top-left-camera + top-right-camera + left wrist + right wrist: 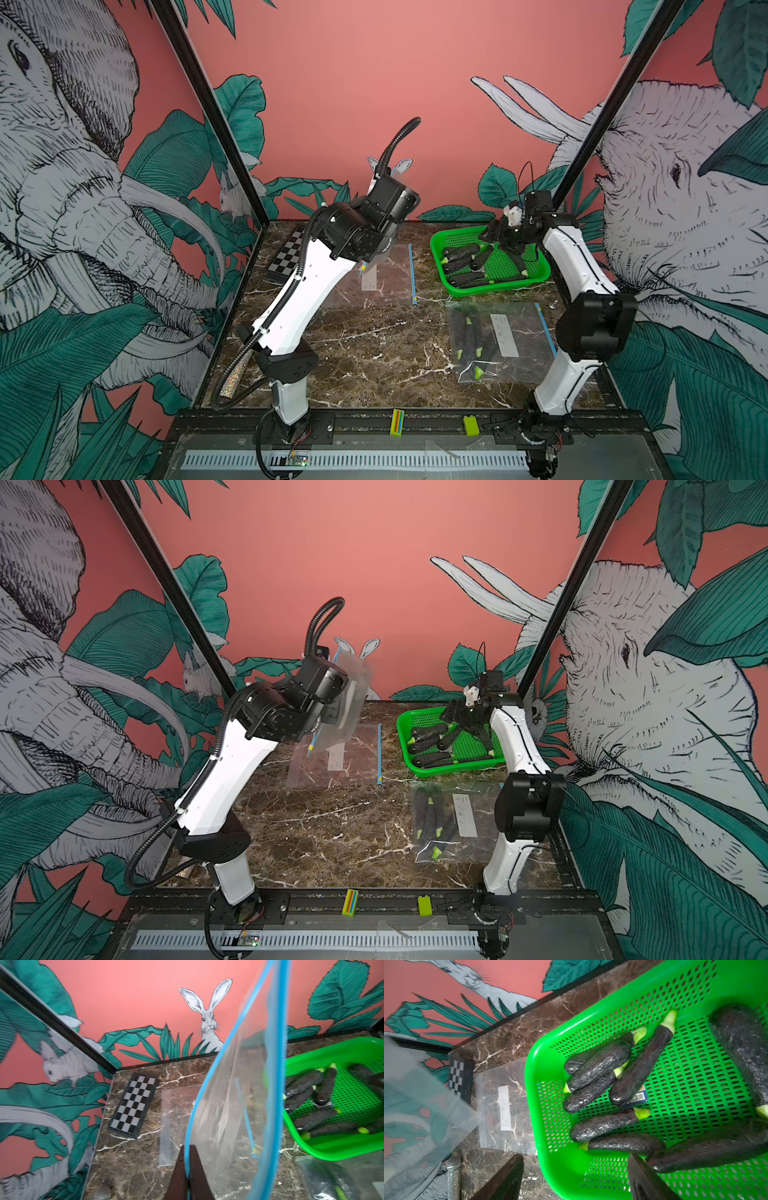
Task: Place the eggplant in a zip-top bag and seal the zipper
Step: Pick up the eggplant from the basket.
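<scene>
3 zip bags: the left claw (187,1149) is clenched on the blue zipper edge of the raised bag (239,1095), 1 flat bag (395,282) lies behind, and 1 filled bag (528,328) sits near the right edge of the table (365,353). The right claw (574,1156) gapes, released, over the rim of the green basket (498,286), with 8 eggplants (600,1066) inside and bare marble front-centre.

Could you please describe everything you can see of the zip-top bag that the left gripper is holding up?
The bag is thin, clear, glossy plastic with a blue zipper strip along its mouth. Its two blue edges appear parted, so the mouth looks open, and nothing shows inside. It hangs in the air above the marble table, clear of its surface. The fingers of the left gripper are pinched shut on one blue edge. Nothing else touches it.
</scene>
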Robot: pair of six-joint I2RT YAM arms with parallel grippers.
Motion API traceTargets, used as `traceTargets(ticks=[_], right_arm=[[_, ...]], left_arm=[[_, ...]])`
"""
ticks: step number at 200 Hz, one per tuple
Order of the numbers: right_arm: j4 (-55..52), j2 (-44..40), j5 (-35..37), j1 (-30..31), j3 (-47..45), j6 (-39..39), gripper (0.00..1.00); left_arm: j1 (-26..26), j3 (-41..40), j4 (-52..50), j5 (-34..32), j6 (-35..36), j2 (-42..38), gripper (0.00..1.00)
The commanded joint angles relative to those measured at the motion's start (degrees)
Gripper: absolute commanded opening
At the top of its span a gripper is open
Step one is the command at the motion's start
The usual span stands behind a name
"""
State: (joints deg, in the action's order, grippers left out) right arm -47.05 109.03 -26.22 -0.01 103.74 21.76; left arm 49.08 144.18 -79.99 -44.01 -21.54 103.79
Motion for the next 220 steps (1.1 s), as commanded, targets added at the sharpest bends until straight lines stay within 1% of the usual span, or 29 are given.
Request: traceTargets(ticks=[1, 15, 30, 58, 81, 102, 127, 151, 171, 183, 220], right_arm=[[2.72, 4.0, 1.08, -0.08, 3.53, 2.06, 0.78], [3.18, 6.97, 1.09, -0.08, 4.71, 3.05, 0.78], [4.12, 9.04, 2.39, -0.08, 4.89, 3.6, 0.78], [4.43, 11.51, 5.92, -0.08, 4.79, 3.47, 0.76], [3.9, 13.65, 7.15, -0.1, 5.5, 2.96, 0.72], [3.51, 15.59, 8.28, -0.16, 6.22, 2.7, 0.7], [3.1, 17.99, 8.73, -0.16, 7.5, 2.68, 0.69], [2.75, 19.95, 9.45, -0.15, 8.9, 2.92, 0.67], [2.79, 21.3, 9.78, -0.18, 9.49, 3.45, 0.63], [3.12, 22.19, 9.52, -0.17, 9.46, 3.68, 0.61], [5.12, 23.76, 8.93, -0.17, 8.49, 4.74, 0.61]], left_arm=[[0.03, 1.13, -9.06, -6.56, 1.35, -1.97, 0.0], [-0.04, 0.53, -10.65, -5.36, 0.35, -1.34, 0.0], [-0.04, -1.82, -10.05, -1.87, -0.78, -0.96, 0.0], [0.06, -8.52, -5.22, 5.15, -2.63, -1.0, 0.0], [0.23, -14.86, 0.68, 11.23, -4.03, -1.38, 0.0], [0.56, -19.84, 5.65, 16.67, -5.6, -1.59, 0.0], [0.58, -25.31, 10.99, 21.33, -7.53, -2.1, 0.0], [0.58, -29.06, 14.48, 24.1, -9.24, -2.05, 0.0], [0.58, -31.77, 17.82, 26.19, -9.96, -2.7, 0.0], [0.59, -32.16, 18.46, 26.56, -10.44, -2.66, 0.0], [0.58, -31.65, 18.71, 27.37, -10.04, -1.58, 0.0]])
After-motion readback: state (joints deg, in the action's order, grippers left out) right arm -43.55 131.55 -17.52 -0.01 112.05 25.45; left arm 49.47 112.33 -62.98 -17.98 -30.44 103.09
